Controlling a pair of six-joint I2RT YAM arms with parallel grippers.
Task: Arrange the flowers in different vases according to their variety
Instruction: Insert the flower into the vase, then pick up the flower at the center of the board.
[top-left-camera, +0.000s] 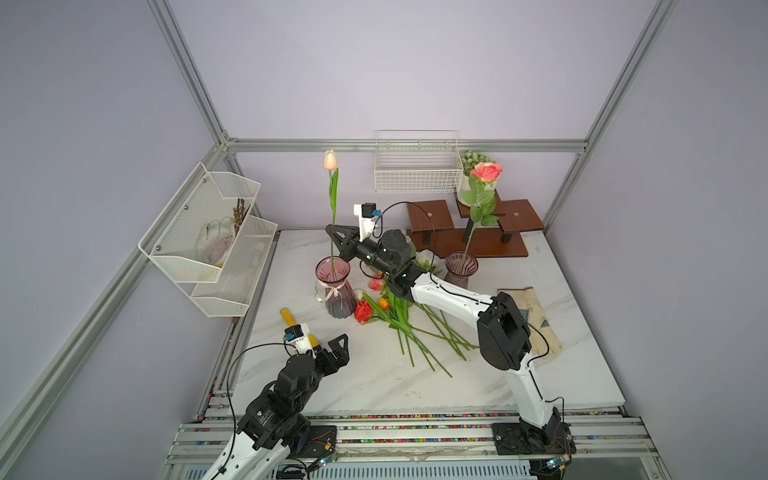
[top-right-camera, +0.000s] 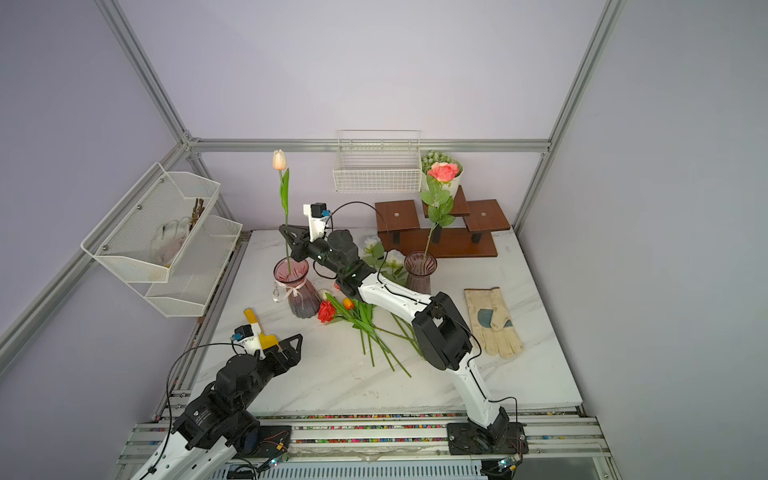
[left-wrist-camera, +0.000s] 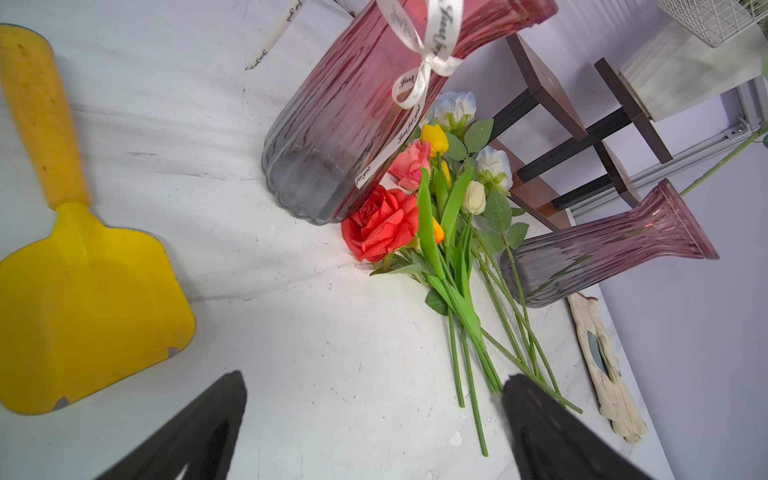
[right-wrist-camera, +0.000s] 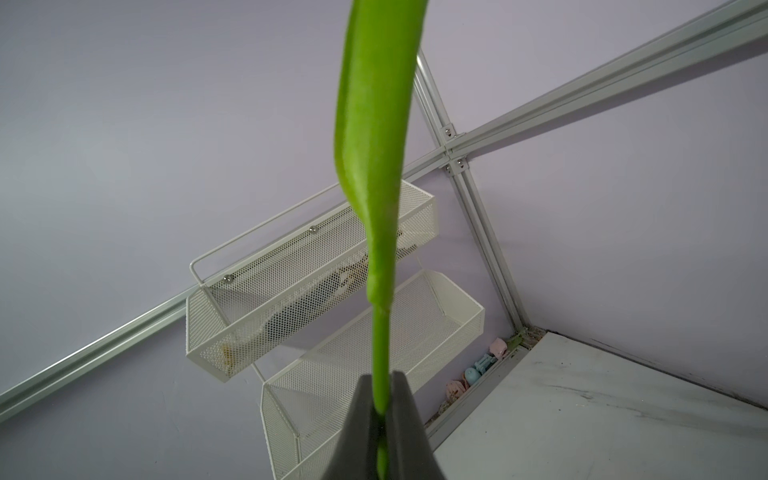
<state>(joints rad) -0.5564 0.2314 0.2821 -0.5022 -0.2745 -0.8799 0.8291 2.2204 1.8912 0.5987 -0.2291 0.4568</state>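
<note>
Tulip (top-left-camera: 330, 160), pale pink, stands upright at far left-centre of the table (top-left-camera: 374, 374), its stem entering the mouth of the wide-mouthed vase (top-left-camera: 334, 286). The right arm reaches from its near-right base across the flower pile (top-left-camera: 395, 311) toward the far left, with forearm high and wrist level. The right gripper (top-left-camera: 331, 230) points left just above the vase mouth. Its fingers are clamped on the tulip stem, which runs between the tips below the long leaf.

The white ribbon (left-wrist-camera: 432, 54) at the vase neck reads "Just for you".

The left arm is folded at near left. The left gripper (top-left-camera: 343, 348) hovers over the table, fingers spread wide and empty, beside the yellow trowel (top-left-camera: 286, 318).

The slim vase (top-left-camera: 459, 270), right of the pile, holds a pink rose (top-left-camera: 486, 171).
</note>
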